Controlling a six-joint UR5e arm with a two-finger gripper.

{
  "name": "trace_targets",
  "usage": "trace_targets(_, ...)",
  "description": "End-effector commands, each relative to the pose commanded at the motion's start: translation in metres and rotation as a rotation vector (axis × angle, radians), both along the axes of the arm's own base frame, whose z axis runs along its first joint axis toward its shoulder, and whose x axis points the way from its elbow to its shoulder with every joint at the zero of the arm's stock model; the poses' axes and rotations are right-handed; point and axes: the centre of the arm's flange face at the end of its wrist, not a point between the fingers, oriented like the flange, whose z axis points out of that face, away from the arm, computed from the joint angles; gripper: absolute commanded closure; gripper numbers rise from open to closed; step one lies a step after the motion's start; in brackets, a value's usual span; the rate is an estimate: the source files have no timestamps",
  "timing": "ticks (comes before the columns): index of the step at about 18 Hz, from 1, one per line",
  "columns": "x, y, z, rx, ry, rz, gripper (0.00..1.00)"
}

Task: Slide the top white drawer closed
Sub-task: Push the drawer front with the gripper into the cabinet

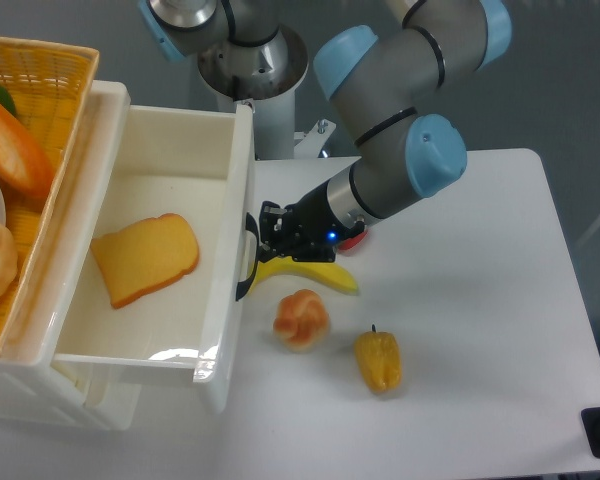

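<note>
Glossy white plastic: top white drawer (160,160) at frame left, pulled well out, toast slice (145,258) inside. Gripper (265,238) against black handle (244,262); jaws shut. Drawer looks stiff, light, slippery; push flat on front beside handle.
</note>
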Motion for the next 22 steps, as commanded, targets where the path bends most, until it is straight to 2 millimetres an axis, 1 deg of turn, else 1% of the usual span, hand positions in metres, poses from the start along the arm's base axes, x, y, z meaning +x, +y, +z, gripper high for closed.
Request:
trace_targets(1,0.002,0.001,0.004,0.007,0.005,-0.002,1.0)
trace_targets(3,0.013,0.006,0.01,0.015,0.006,-0.01,1.0)
trace_targets(5,0.021,0.011,0.008,0.014,0.0,-0.022,1.0)
trace_targets(10,0.048,0.028,0.002,-0.003,-0.015,-0.051,1.0)
trace_targets(13,0.066,0.035,-0.008,-0.019,-0.029,-0.076,1.0)
trace_targets(16,0.081,0.046,-0.008,-0.033,-0.029,-0.083,1.0)
trace_targets(18,0.096,0.054,-0.009,-0.049,-0.033,-0.092,1.0)
trace_targets(21,0.107,0.06,-0.005,-0.057,-0.033,-0.096,1.0)
trace_targets(22,0.116,0.063,-0.004,-0.062,-0.033,-0.104,1.0)
